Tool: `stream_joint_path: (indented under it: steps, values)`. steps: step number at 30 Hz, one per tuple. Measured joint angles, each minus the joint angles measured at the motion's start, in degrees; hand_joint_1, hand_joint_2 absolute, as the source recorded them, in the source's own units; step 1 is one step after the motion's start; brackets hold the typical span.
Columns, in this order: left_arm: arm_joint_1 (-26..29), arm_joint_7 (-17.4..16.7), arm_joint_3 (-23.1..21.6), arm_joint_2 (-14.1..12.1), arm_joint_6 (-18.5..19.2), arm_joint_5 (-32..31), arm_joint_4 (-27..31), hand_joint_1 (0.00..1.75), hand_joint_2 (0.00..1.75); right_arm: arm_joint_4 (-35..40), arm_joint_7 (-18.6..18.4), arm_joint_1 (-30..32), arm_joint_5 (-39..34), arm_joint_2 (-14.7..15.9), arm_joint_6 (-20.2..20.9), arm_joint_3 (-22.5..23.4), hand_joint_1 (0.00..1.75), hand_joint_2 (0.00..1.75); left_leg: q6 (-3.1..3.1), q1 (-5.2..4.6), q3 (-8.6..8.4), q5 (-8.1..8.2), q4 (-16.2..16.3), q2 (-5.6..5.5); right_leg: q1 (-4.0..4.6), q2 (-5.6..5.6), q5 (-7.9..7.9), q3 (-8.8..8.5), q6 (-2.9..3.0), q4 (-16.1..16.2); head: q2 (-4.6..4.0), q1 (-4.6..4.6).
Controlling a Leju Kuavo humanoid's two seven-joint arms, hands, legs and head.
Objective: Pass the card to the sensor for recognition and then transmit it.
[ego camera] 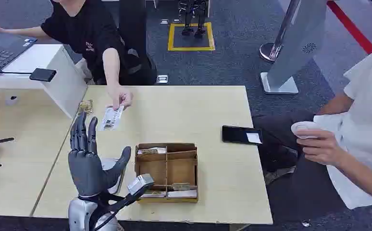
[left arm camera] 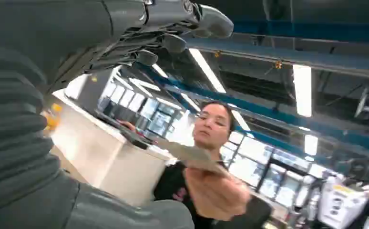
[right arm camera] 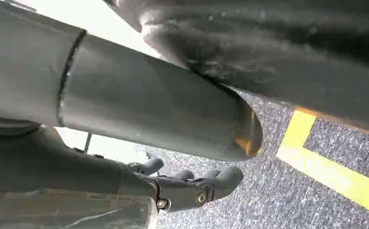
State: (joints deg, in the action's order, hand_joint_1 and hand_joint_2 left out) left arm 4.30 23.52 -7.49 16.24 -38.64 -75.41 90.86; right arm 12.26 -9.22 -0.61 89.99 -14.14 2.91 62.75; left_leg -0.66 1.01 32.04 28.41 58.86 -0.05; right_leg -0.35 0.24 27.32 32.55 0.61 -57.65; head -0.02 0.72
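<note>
Card [ego camera: 111,118] held out over the pale wooden surface [ego camera: 208,115], pinched in a person's hand [ego camera: 120,98] reaching across from the far side, thin and flat with dark print on a light face. Left robot hand [ego camera: 90,156] raised upright just short of it, palm forward, dark fingers [ego camera: 80,132] spread and straight, thumb out to the side, holding nothing. Handover stage, by the look of it: card not yet taken. Next move calls for closing the last gap and pinching the card's near edge between thumb and fingers without bending it, then carrying it to the sensor. Black slab with a white patch [ego camera: 241,135] lying flat further along the surface, possibly that sensor, hard to say. Compartmented cardboard tray [ego camera: 167,168] just beside the left robot hand, brown and matte, cards or slips stacked in its slots. Right robot hand [right arm camera: 192,183] hanging low over speckled grey carpet, dark fingers open, holding nothing.
</note>
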Motion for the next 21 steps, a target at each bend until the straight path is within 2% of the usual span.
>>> stream_joint_path:
  steps: [3, 5, 6, 9, 12, 16, 19, 21]
  values:
    - [0.3, 0.0, 1.5, 0.3, 0.0, -1.9, 0.0, 0.00, 1.75, 0.0, 0.0, 0.0, 0.0, 0.0, -0.1, 0.0, 0.00, 0.00, 0.00, 0.01, 0.01, 0.00, 0.0, -0.01, 0.00, -0.02, 0.00, 0.01, 0.00, 0.0, 0.00, 0.00]
    - [0.3, -1.3, 2.0, 0.4, -0.1, -3.8, 0.2, 0.00, 1.75, -0.1, 0.0, 0.0, 0.0, 0.0, -0.1, 0.0, 0.00, 0.00, 0.00, 0.01, 0.00, 0.00, 0.0, -0.01, 0.01, -0.01, 0.00, 0.01, 0.00, 0.0, 0.00, 0.00]
    - [0.2, -3.0, 2.0, 0.4, -0.1, -5.0, 0.4, 0.02, 1.75, -0.1, 0.0, -0.1, 0.0, 0.0, -0.1, 0.0, 0.00, 0.00, 0.00, 0.01, 0.00, 0.00, 0.0, -0.01, 0.01, -0.01, 0.00, 0.01, 0.00, 0.0, -0.02, 0.00]
    - [-0.6, -11.1, 1.8, 0.1, -0.1, -9.1, 0.7, 0.05, 1.75, -0.3, 0.0, -0.2, 0.0, 0.0, -0.3, -0.2, 0.00, 0.00, 0.00, 0.00, 0.01, 0.00, 0.0, -0.01, 0.01, -0.01, 0.00, 0.00, 0.00, 0.0, -0.02, -0.02]
    - [-1.5, -17.7, 0.7, -0.4, -0.1, -11.9, 1.2, 0.07, 1.75, -0.3, 0.0, -0.2, 0.0, 0.0, -0.3, -0.4, 0.00, 0.00, 0.00, 0.00, 0.02, -0.01, 0.0, -0.02, 0.00, -0.03, -0.01, -0.01, -0.01, 0.0, 0.00, -0.02]
    - [-2.4, -22.9, -1.9, -1.8, -0.1, -13.9, 1.7, 0.24, 1.75, -0.3, 0.0, -0.3, 0.0, 0.0, -0.4, -0.5, 0.00, 0.00, 0.00, 0.00, 0.01, -0.01, 0.0, -0.02, 0.00, -0.01, -0.01, -0.01, -0.01, 0.0, -0.02, -0.02]
    - [-2.8, -25.3, -3.8, -3.1, -0.1, -14.4, 1.9, 0.23, 1.75, -0.3, 0.0, -0.3, 0.0, 0.0, -0.4, -0.7, 0.00, 0.00, 0.00, 0.00, 0.01, 0.00, 0.0, -0.02, 0.00, -0.01, -0.01, -0.01, -0.01, 0.0, 0.00, -0.02]
    - [-3.2, -26.3, -4.7, -4.1, -0.1, -14.5, 2.0, 0.42, 1.75, -0.3, 0.0, -0.3, 0.0, 0.0, -0.5, -0.8, 0.00, 0.00, 0.00, 0.00, 0.01, 0.00, 0.0, -0.02, 0.00, -0.01, -0.01, 0.00, -0.01, 0.0, -0.02, -0.02]
